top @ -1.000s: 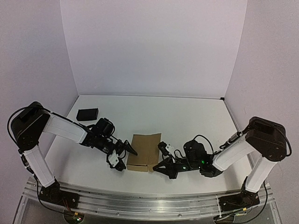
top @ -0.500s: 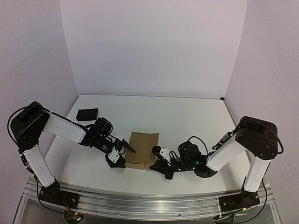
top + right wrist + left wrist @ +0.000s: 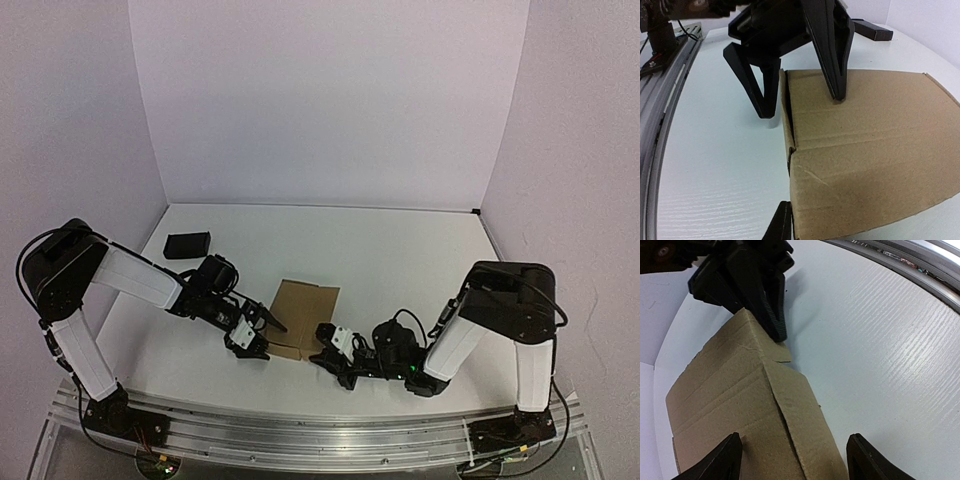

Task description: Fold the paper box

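Note:
The paper box [image 3: 308, 310] is a flat brown cardboard piece lying on the white table between the two arms. In the left wrist view the paper box [image 3: 740, 410] lies between the tips of my left gripper [image 3: 792, 462], which stands open astride its edge. My left gripper [image 3: 262, 337] is at the box's near left side. My right gripper [image 3: 322, 358] is at the near right corner, its fingers [image 3: 771, 315] touching a small flap. In the right wrist view one finger [image 3: 781, 226] sits against the box's [image 3: 875, 150] edge and the cardboard hides the other.
A black rectangular block [image 3: 187, 244] lies at the far left of the table, well behind the left arm. The metal rail [image 3: 300, 435] runs along the near edge. White walls close off the back and both sides.
My right gripper has moved left up to the box's near right corner. The left gripper's fingers have drawn a little closer together around the box's edge.

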Controlling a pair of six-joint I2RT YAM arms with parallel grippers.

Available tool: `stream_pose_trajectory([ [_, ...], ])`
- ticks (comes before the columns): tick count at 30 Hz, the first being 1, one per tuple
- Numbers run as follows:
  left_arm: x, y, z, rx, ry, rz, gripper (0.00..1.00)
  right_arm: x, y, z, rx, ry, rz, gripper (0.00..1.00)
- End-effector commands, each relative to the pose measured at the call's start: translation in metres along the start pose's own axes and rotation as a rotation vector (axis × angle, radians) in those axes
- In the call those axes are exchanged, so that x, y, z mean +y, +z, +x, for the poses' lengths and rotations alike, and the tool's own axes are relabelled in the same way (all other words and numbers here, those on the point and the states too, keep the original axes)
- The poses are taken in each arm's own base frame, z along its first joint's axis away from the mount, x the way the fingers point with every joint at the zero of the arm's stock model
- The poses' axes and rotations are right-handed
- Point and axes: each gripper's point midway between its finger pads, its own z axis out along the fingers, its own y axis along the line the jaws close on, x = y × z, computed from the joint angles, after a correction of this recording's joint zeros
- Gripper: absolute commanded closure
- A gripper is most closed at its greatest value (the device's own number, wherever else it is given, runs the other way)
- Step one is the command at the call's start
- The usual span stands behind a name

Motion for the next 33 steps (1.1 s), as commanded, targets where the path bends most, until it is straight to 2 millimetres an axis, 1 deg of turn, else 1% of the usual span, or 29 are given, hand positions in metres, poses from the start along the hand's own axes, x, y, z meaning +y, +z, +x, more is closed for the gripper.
stream_pose_trajectory([
  [1, -0.011, 0.000, -0.002, -0.010, -0.043, 0.025, 0.34, -0.011, 0.011, -0.005, -0.052, 0.011, 0.108, 0.88],
  [2, -0.012, 0.000, -0.002, -0.010, -0.043, 0.029, 0.36, -0.013, 0.012, -0.005, -0.054, 0.027, 0.123, 0.84],
  [4, -0.014, -0.001, -0.002, -0.011, -0.045, 0.035, 0.40, -0.018, 0.011, -0.005, -0.055, 0.060, 0.167, 0.78],
  [7, -0.017, -0.001, -0.002, -0.004, -0.027, 0.042, 0.44, -0.021, -0.005, -0.006, -0.050, 0.080, 0.220, 0.70],
  [9, -0.019, -0.001, -0.001, 0.001, -0.009, 0.045, 0.46, -0.018, -0.021, -0.015, -0.065, 0.091, 0.233, 0.63],
  [10, -0.019, -0.001, 0.000, 0.003, -0.002, 0.046, 0.46, -0.016, -0.029, -0.010, -0.049, 0.096, 0.231, 0.60],
  [11, -0.020, -0.001, 0.000, 0.003, 0.000, 0.046, 0.47, -0.012, -0.038, -0.014, -0.049, 0.105, 0.227, 0.58],
  [14, -0.020, -0.001, -0.001, 0.001, 0.004, 0.045, 0.48, -0.002, -0.059, -0.009, 0.026, 0.108, 0.210, 0.50],
  [15, -0.019, -0.001, -0.001, -0.001, 0.006, 0.043, 0.48, 0.003, -0.063, -0.002, 0.075, 0.102, 0.199, 0.48],
  [16, -0.019, -0.001, -0.001, -0.001, 0.008, 0.042, 0.48, 0.007, -0.067, -0.006, 0.097, 0.085, 0.189, 0.48],
  [18, -0.020, -0.002, -0.002, -0.002, 0.011, 0.041, 0.49, 0.012, -0.073, -0.001, 0.194, 0.020, 0.176, 0.48],
  [19, -0.020, -0.002, -0.002, -0.002, 0.012, 0.040, 0.49, 0.013, -0.075, -0.003, 0.222, -0.027, 0.175, 0.48],
  [22, -0.021, -0.002, -0.002, -0.002, 0.007, 0.040, 0.50, 0.013, -0.070, -0.037, 0.183, -0.187, 0.190, 0.47],
  [23, -0.022, -0.002, -0.002, -0.003, 0.003, 0.041, 0.51, 0.012, -0.064, -0.048, 0.172, -0.244, 0.203, 0.43],
  [25, -0.023, -0.002, -0.003, -0.003, 0.002, 0.041, 0.51, 0.006, -0.051, -0.058, 0.177, -0.344, 0.239, 0.37],
  [27, -0.023, -0.003, -0.003, -0.004, 0.002, 0.041, 0.51, 0.004, -0.036, -0.061, 0.185, -0.419, 0.253, 0.35],
  [28, -0.023, -0.003, -0.004, -0.006, 0.001, 0.041, 0.51, 0.004, -0.029, -0.059, 0.193, -0.454, 0.250, 0.34],
  [30, -0.023, -0.003, -0.004, -0.008, 0.001, 0.041, 0.51, 0.002, -0.019, -0.049, 0.225, -0.495, 0.254, 0.31],
  [33, -0.022, -0.003, -0.005, -0.011, 0.001, 0.040, 0.51, 0.000, -0.013, -0.036, 0.257, -0.523, 0.257, 0.29],
])
